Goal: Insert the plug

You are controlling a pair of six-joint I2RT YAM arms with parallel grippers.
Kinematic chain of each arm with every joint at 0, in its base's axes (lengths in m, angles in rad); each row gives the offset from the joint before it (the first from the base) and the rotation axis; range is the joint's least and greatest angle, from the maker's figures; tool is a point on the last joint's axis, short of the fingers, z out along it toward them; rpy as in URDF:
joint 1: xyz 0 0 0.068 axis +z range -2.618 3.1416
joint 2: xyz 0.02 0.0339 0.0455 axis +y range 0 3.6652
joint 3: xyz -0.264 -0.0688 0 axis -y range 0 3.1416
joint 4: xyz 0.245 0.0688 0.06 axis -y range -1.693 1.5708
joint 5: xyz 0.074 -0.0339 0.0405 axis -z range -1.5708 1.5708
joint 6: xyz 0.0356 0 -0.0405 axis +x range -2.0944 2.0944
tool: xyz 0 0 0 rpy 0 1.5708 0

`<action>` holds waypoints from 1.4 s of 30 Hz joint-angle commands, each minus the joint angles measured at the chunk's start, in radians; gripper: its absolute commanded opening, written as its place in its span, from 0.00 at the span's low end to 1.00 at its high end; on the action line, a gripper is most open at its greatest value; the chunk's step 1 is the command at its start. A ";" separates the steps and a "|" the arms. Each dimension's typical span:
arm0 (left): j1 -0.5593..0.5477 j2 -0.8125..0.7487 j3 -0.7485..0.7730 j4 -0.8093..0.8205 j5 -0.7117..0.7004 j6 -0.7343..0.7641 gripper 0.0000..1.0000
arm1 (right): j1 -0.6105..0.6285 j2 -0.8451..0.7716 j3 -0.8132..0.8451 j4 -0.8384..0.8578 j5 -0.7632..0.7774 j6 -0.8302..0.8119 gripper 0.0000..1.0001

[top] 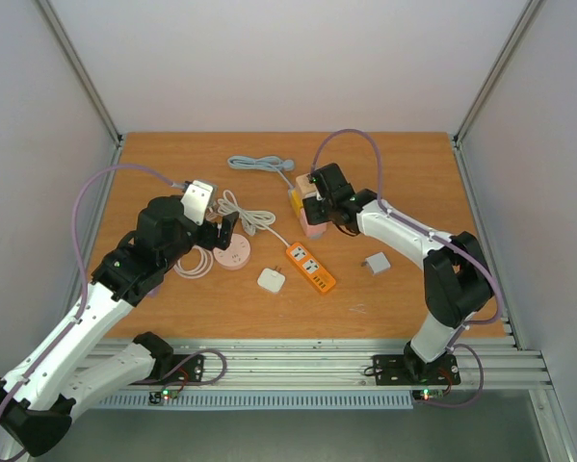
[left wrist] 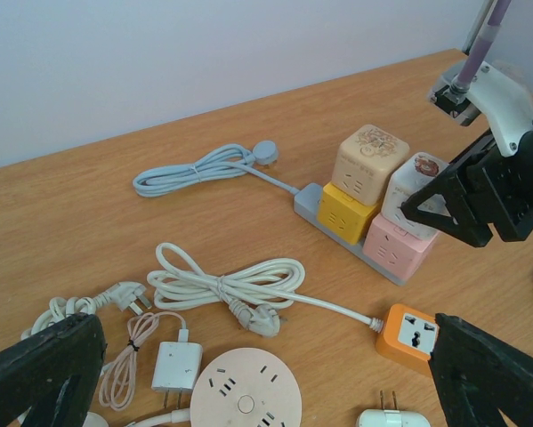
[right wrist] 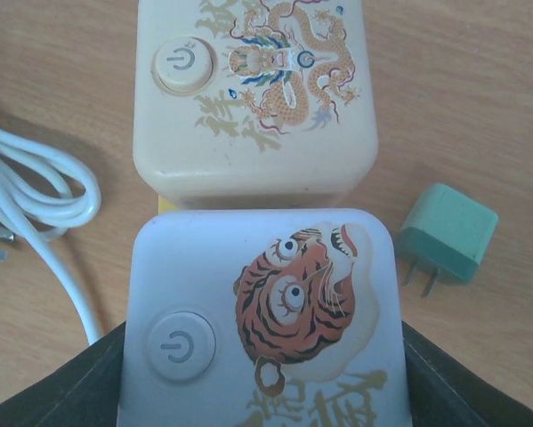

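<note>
We see the right gripper (right wrist: 264, 360) angled down, jaws part-spread and clamped on the glossy white tiger cube plug (left wrist: 415, 173), on top of the pink cube (left wrist: 395, 247) on 1 grey strip (left wrist: 309, 200), cream dragon cube (right wrist: 257, 89) just beside, teal adapter (right wrist: 448, 236) near, left gripper (top: 228, 231) fully spread, holding nothing, over the round socket (left wrist: 246, 396), bare wood table (top: 404, 173) toward the far edge.

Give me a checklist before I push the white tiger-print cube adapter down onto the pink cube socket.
1. Right gripper clamped on the white tiger-print cube adapter: ok.
2. Adapter over the pink cube socket on the grey power strip: ok, it sits above it in the left wrist view.
3. Prongs meeting the slots: cannot tell, underside hidden.
4. Clearance from the cream dragon-print cube: ok, though the gap is narrow.
5. Left gripper open and away from the strip: ok.
6. Strip braced against sliding: not ok, nothing holds it.
</note>
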 commanded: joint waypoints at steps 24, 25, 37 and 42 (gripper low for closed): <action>0.003 0.006 0.001 0.034 -0.026 0.008 0.99 | 0.012 -0.134 0.167 -0.368 0.037 0.129 0.89; 0.003 0.009 0.003 0.031 -0.037 0.002 0.99 | 0.010 -0.164 0.141 -0.370 0.094 0.171 0.92; 0.003 0.006 0.013 0.017 -0.067 -0.018 0.99 | -0.154 -0.418 -0.098 -0.485 0.267 0.563 0.99; 0.003 -0.003 0.005 0.020 -0.116 -0.035 0.99 | -0.178 -0.436 -0.206 -0.441 0.171 0.602 0.99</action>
